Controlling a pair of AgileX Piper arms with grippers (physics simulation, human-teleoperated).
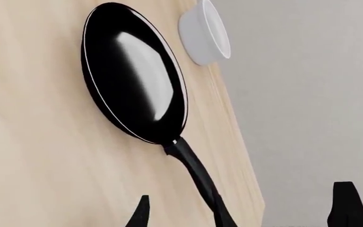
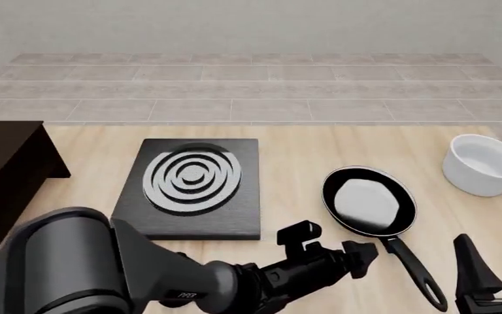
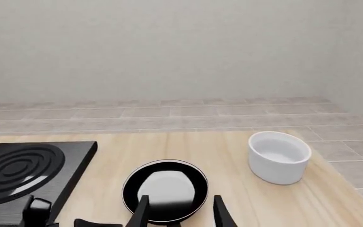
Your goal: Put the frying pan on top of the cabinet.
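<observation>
Just right of the left tool [image 2: 331,246], fingers apart, frying pan [image 2: 370,203] handle, untouched.

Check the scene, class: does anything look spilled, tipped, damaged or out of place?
Nothing stands out. The frying pan sits flat on the table, the white bowl stands upright and looks empty, and the stove plate lies level. The cabinet at the left edge is only partly visible.
</observation>
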